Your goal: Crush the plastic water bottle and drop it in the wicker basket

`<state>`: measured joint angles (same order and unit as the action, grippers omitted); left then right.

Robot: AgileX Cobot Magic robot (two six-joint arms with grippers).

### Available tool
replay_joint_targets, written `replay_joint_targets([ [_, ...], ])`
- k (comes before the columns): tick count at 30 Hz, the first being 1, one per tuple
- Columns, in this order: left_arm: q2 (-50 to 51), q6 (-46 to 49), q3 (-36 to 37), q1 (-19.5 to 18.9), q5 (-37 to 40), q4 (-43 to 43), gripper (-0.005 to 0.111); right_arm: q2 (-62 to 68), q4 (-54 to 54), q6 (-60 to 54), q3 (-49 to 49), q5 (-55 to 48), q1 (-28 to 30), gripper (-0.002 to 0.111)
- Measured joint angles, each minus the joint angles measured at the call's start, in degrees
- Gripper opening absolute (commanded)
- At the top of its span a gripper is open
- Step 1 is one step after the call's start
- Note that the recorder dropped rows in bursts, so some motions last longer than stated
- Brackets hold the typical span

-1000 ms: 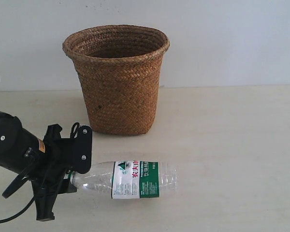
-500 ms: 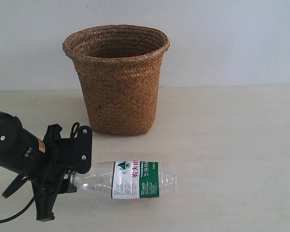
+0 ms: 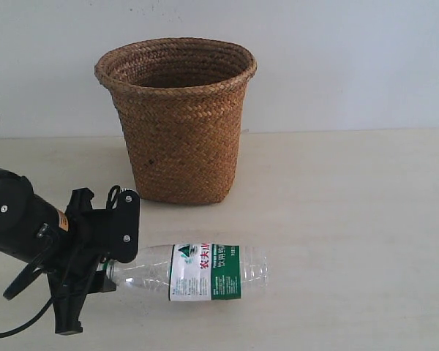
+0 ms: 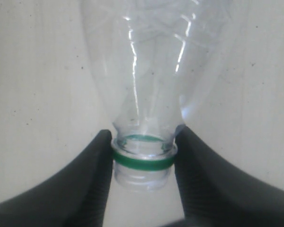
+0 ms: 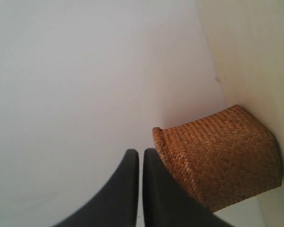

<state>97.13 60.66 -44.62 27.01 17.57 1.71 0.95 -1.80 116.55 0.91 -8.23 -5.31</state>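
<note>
The plastic water bottle (image 3: 205,271) lies on its side on the pale table, uncapped neck toward the left, green-and-white label facing up. My left gripper (image 3: 106,272) is shut on its neck; in the left wrist view both black fingers (image 4: 92,179) press the green ring of the bottle (image 4: 143,158). Behind it stands the wicker basket (image 3: 177,121), upright and open-topped. My right gripper (image 5: 140,156) is shut with nothing between its fingers, away from the basket (image 5: 222,156), and out of the exterior view.
A white wall (image 3: 351,58) runs behind the basket. Bare table (image 3: 351,219) stretches to the right of the bottle and basket.
</note>
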Motion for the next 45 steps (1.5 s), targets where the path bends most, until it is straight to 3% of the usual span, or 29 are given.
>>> replay_joint_targets([
  [13, -1.14, 0.00, 0.00, 0.00, 1.56, 0.00, 0.004, 0.00, 0.41, 0.00, -0.63, 0.89, 0.00, 0.000],
  [24, -14.30, 0.00, 0.00, 0.97, 5.95, 1.36, 0.004, 0.00, 0.41, 0.00, -0.63, 1.00, 0.00, 0.000],
  [38, -18.82, 0.00, 0.00, 0.96, 2.62, 2.45, 0.004, 0.00, 0.41, 0.00, -0.63, 1.00, 0.00, 0.000],
  [45, -18.92, -0.13, 0.00, 1.09, 5.54, 10.49, 0.004, 0.00, 0.41, 0.00, -0.63, 1.00, 0.00, 0.000],
])
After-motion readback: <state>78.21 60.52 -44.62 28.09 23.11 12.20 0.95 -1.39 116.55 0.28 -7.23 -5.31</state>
